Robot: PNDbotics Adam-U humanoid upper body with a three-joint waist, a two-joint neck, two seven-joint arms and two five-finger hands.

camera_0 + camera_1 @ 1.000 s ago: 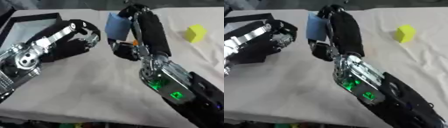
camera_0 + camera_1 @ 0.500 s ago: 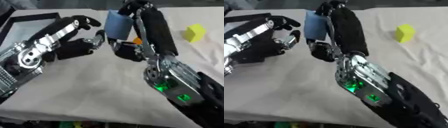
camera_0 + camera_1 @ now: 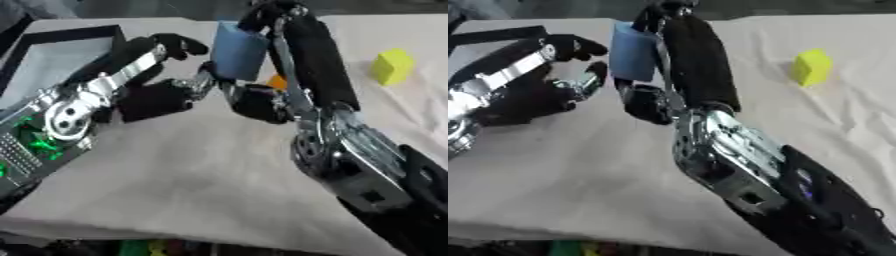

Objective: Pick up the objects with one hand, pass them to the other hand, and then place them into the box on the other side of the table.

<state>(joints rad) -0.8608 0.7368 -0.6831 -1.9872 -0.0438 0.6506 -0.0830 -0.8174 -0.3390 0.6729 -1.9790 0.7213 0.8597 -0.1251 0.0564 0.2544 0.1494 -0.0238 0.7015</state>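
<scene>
Pale cloth covered the table (image 3: 175,170), creased, with bright clutter just showing below its near edge.

Nearest, both forearms came in low, left with green lights, right with silver casing. Mid-table, the right hand (image 3: 271,55) held a blue block (image 3: 236,50) upright above the cloth, fingers curled round it. The left hand (image 3: 157,92) sat just beside the block, fingers apart and reaching, thumb and fingertips near its left face; contact could not be told.

Block looked rigid, smooth-sided, probably light foam or plastic; judged slippery rather than fragile. Best taken across its free left and lower faces, clear of the right fingers.

Farther back, a yellow block (image 3: 391,66) lay well apart to the right. A black-rimmed box (image 3: 61,35) sat at far left.

Left eye view showed the box's pale interior and an orange piece (image 3: 276,81) behind the right hand; right eye view hid the orange piece and showed only the box's rim.
</scene>
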